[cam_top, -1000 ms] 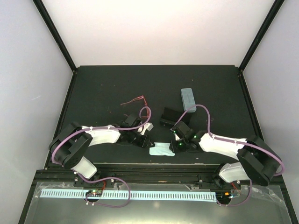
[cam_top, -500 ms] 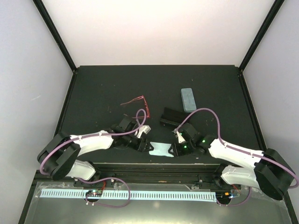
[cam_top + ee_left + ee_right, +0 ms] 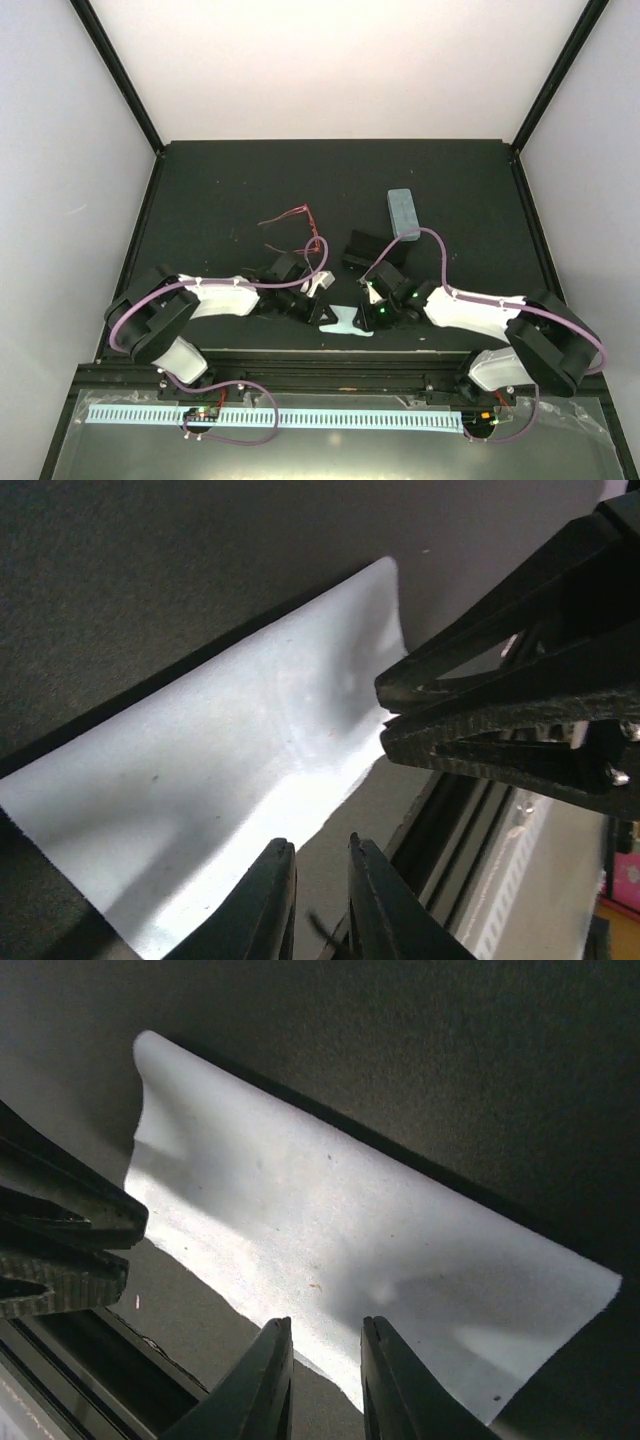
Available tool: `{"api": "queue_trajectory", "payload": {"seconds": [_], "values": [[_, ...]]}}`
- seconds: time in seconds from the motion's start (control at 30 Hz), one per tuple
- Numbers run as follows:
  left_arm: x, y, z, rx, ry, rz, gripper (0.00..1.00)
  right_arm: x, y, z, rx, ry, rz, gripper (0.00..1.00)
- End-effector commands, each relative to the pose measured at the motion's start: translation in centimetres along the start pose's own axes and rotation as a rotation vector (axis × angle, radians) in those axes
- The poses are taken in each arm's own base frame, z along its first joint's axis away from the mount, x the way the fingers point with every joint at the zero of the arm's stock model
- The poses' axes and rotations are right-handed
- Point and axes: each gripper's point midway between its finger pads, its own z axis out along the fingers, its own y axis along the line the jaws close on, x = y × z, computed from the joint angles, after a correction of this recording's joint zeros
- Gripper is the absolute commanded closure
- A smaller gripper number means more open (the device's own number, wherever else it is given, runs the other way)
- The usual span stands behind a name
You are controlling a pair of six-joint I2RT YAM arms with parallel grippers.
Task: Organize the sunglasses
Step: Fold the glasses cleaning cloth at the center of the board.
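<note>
The red-framed sunglasses [image 3: 291, 219] lie on the dark mat left of centre, beyond my left arm. I cannot make out the black pair in any view. A light blue cloth [image 3: 347, 322] lies near the front edge between both grippers; it also shows in the left wrist view [image 3: 230, 750] and the right wrist view [image 3: 350, 1230]. My left gripper [image 3: 323, 306] [image 3: 318, 852] is at the cloth's left end, its jaws a narrow gap apart with nothing between. My right gripper [image 3: 364, 314] [image 3: 325, 1332] is at the cloth's right end, slightly open over the near edge.
An open black case [image 3: 366, 250] lies behind the right gripper. A pale blue case [image 3: 402, 213] lies beyond it. The table's front rail [image 3: 320, 362] runs just below the cloth. White walls enclose the mat on three sides.
Both grippers have closed in on the cloth from either side; the left moved right, the right moved left. The cloth's edge now looks slightly lifted. The red sunglasses have not moved.
</note>
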Motion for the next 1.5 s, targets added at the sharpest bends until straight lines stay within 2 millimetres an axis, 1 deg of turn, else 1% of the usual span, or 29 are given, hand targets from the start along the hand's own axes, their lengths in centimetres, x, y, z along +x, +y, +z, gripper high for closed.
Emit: {"api": "queue_trajectory", "payload": {"seconds": [0.0, 0.1, 0.17, 0.2, 0.23, 0.3, 0.33, 0.4, 0.47, 0.53, 0.6, 0.7, 0.77, 0.83, 0.93, 1.03, 1.1, 1.23, 1.3, 1.37, 1.43, 1.47], "values": [[0.1, 1.7, 0.6, -0.110, -0.012, -0.041, 0.87, 1.4, -0.4, 0.8, -0.003, 0.036, 0.044, 0.78], [1.8, 3.8, 0.7, -0.186, 0.019, -0.090, 0.88, 3.2, -2.5, 0.6, 0.068, 0.064, 0.100, 0.79], [2.8, 5.0, 0.5, -0.235, 0.032, -0.112, 0.89, 4.0, -4.9, -0.3, 0.200, 0.057, 0.140, 0.79], [3.1, 5.3, 0.3, -0.249, 0.032, -0.115, 0.90, 4.2, -5.9, -1.0, 0.258, 0.050, 0.149, 0.78], [3.2, 5.2, 0.1, -0.251, 0.033, -0.112, 0.91, 4.1, -6.4, -1.7, 0.300, 0.033, 0.152, 0.78], [2.8, 4.1, -0.2, -0.217, 0.026, -0.085, 0.91, 3.4, -7.1, -3.4, 0.367, -0.021, 0.156, 0.77], [2.2, 3.2, -0.4, -0.193, 0.014, -0.065, 0.91, 2.7, -7.0, -4.0, 0.379, -0.054, 0.152, 0.77], [0.9, 1.3, -0.8, -0.136, -0.014, -0.027, 0.91, 1.2, -6.0, -4.8, 0.360, -0.107, 0.128, 0.75], [-0.4, -0.4, -1.0, -0.086, -0.043, 0.006, 0.89, -0.3, -4.4, -5.1, 0.310, -0.144, 0.100, 0.74], [-1.6, -1.3, -1.1, -0.070, -0.078, 0.022, 0.88, -1.6, -2.8, -4.8, 0.251, -0.164, 0.072, 0.74], [-2.7, -1.3, -1.0, -0.082, -0.113, 0.004, 0.88, -2.6, -1.5, -4.0, 0.196, -0.177, 0.062, 0.74], [-3.8, -0.4, -0.5, -0.119, -0.153, -0.037, 0.90, -3.7, 0.5, -2.3, 0.095, -0.175, 0.063, 0.77], [-4.2, 0.3, -0.2, -0.139, -0.172, -0.068, 0.92, -3.9, 1.0, -1.1, 0.061, -0.163, 0.089, 0.79], [-4.4, 1.1, 0.3, -0.159, -0.181, -0.094, 0.93, -4.0, 0.8, -0.4, 0.054, -0.163, 0.118, 0.80], [-4.1, 2.4, 0.6, -0.212, -0.175, -0.130, 0.94, -3.7, -0.3, 0.4, 0.092, -0.163, 0.147, 0.80], [-3.3, 4.0, 0.7, -0.282, -0.156, -0.155, 0.94, -3.2, -2.3, 0.7, 0.184, -0.155, 0.146, 0.78], [-2.6, 4.9, 0.5, -0.322, -0.136, -0.163, 0.94, -2.8, -3.8, 0.5, 0.252, -0.164, 0.150, 0.78], [-2.1, 5.7, -0.2, -0.385, -0.128, -0.154, 0.95, -1.4, -6.8, -0.1, 0.388, -0.148, 0.155, 0.76], [-2.1, 5.7, -0.4, -0.394, -0.128, -0.148, 0.95, -0.7, -8.2, -0.7, 0.463, -0.137, 0.158, 0.76], [-2.2, 5.5, -0.4, -0.388, -0.124, -0.142, 0.95, -0.3, -9.4, -1.9, 0.539, -0.143, 0.162, 0.76], [-2.3, 4.9, -0.5, -0.371, -0.122, -0.135, 0.95, -0.3, -10.2, -3.4, 0.604, -0.168, 0.166, 0.74], [-2.4, 4.6, -0.6, -0.362, -0.124, -0.133, 0.95, -0.6, -10.2, -4.2, 0.614, -0.187, 0.165, 0.73]]}}
